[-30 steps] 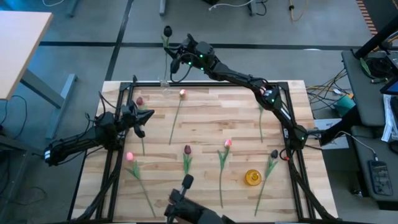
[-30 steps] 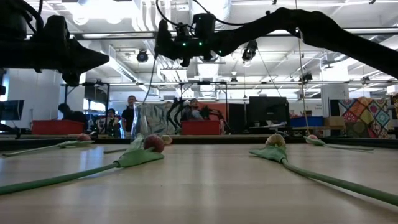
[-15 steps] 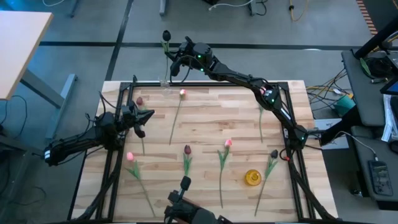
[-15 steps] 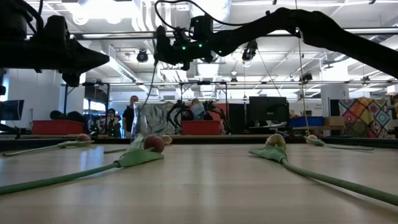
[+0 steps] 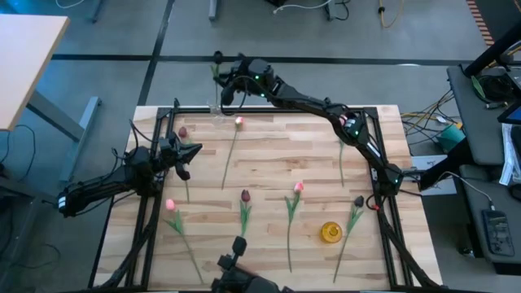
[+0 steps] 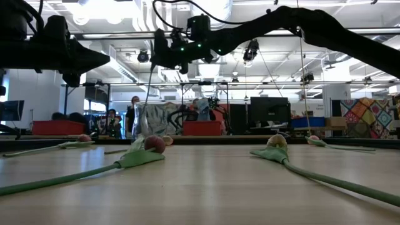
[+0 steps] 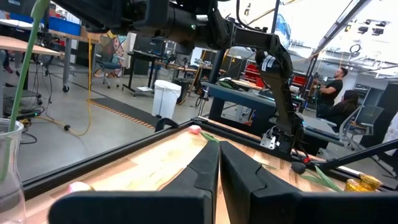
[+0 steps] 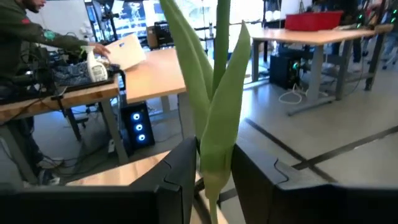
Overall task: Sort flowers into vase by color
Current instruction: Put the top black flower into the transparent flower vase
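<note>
My right gripper point(image 5: 230, 80) is above the table's far left edge, part open around a dark-headed tulip point(image 5: 217, 59). Its stem point(image 6: 150, 87) hangs down to a clear glass vase point(image 5: 216, 109) at the far edge. In the left wrist view the stem point(image 7: 23, 68) reaches into the vase point(image 7: 9, 168). My left gripper point(image 5: 189, 151) is shut and empty over the table's left side. Several tulips lie flat on the table: pink ones point(image 5: 239, 122) point(image 5: 169, 204) point(image 5: 298, 187) and maroon ones point(image 5: 182, 132) point(image 5: 245, 195) point(image 5: 358, 201). My right gripper has the tulip loosely between its two parted fingers point(image 8: 180, 168) at the stem and its long leaves point(image 8: 214, 146), below the head. The fingers come level, across the stem. The tulip is lifted clear of the table, near upright, with its lower stem hanging down toward the vase.
A small yellow vase point(image 5: 330, 232) stands near the table's front right. Another tulip's stem point(image 5: 340, 163) lies by the right edge. A black frame point(image 5: 163, 122) runs around the tabletop. People and desks show in the room beyond.
My right gripper has gone a little toward the table's left with the dark tulip, now opening around it. The tulip has tipped more upright, so its head now stands nearer over the vase.
</note>
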{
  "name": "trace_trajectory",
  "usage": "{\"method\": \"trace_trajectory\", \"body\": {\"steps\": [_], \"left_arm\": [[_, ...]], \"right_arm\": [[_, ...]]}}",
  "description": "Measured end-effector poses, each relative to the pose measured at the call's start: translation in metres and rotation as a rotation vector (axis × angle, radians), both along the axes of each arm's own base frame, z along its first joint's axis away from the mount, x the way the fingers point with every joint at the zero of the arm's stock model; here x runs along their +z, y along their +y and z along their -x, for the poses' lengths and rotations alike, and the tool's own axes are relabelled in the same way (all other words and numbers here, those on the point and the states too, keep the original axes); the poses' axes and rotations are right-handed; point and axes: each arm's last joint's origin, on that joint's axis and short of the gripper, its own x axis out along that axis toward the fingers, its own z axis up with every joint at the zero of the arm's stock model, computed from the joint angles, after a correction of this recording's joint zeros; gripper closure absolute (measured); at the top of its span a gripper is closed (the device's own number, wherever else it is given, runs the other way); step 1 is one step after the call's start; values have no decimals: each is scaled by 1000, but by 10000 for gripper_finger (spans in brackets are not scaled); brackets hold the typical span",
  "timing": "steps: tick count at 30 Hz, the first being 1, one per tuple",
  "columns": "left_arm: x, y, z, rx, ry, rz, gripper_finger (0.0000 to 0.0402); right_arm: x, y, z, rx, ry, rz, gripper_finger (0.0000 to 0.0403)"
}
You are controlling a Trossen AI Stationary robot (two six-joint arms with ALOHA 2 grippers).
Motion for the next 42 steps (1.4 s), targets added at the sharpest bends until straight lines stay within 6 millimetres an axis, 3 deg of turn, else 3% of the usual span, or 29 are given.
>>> {"method": "trace_trajectory", "body": {"steps": [11,19,31,36,42], "left_arm": [[0,0,0,0,0,0,402],[1,0,0,-10,-33,41,402],[11,-1,2,-31,-171,98,402],[14,-1,2,-45,-221,147,402],[16,-1,3,-28,-257,151,402]], "right_arm": [[-4,12,-6,24,26,-39,362],[-14,19,-9,21,100,-141,305],[-11,27,-5,20,158,-227,233],[-2,29,1,20,197,-234,214],[24,36,11,32,198,-178,207]]}}
